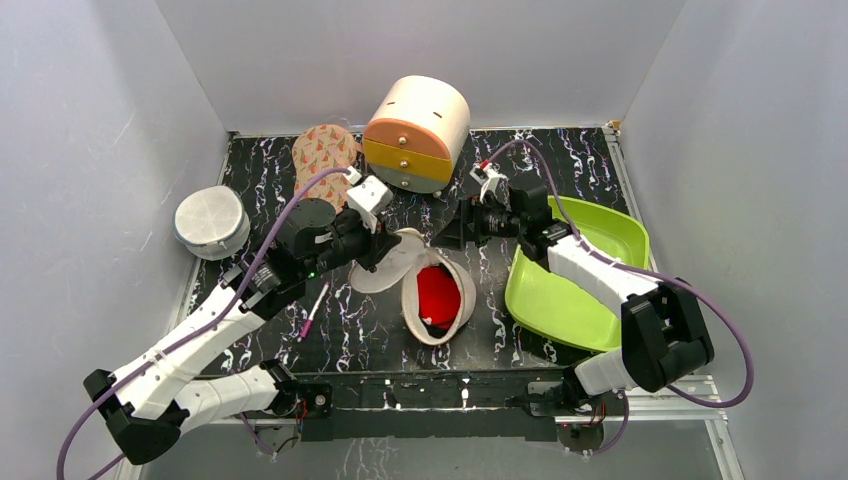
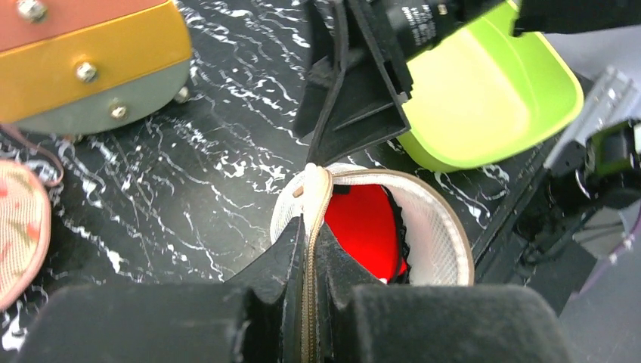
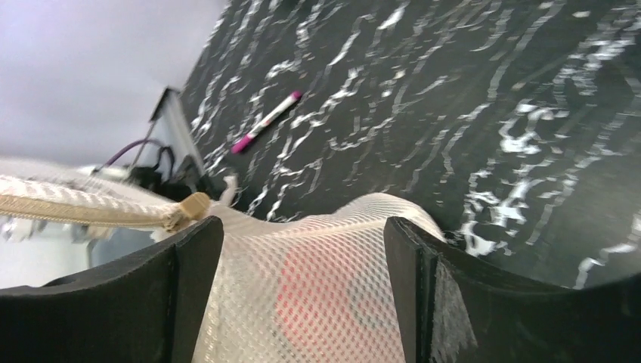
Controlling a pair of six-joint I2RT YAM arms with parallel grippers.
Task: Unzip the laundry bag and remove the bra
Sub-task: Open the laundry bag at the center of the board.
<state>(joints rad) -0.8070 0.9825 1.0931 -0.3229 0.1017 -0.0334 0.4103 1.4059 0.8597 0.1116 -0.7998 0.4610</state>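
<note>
The laundry bag [image 1: 468, 290] lies unzipped at the table's middle, its mesh flap [image 1: 392, 265] folded back to the left. The red bra [image 1: 437, 293] with black edging sits inside, exposed. My left gripper [image 1: 385, 248] is shut on the bag's zip rim [image 2: 308, 227], with the bra [image 2: 364, 225] just right of its fingers. My right gripper [image 1: 452, 228] is open at the bag's far end. In the right wrist view its fingers [image 3: 189, 257] straddle the mesh dome [image 3: 302, 295], and red shows through the mesh. I cannot tell whether they touch it.
A green tray [image 1: 575, 290] sits right of the bag. A round drawer unit [image 1: 416, 132] and a carrot-print pad [image 1: 324, 152] stand at the back. A flat white round case [image 1: 211, 221] is far left. A pink pen [image 1: 312, 312] lies left of the bag.
</note>
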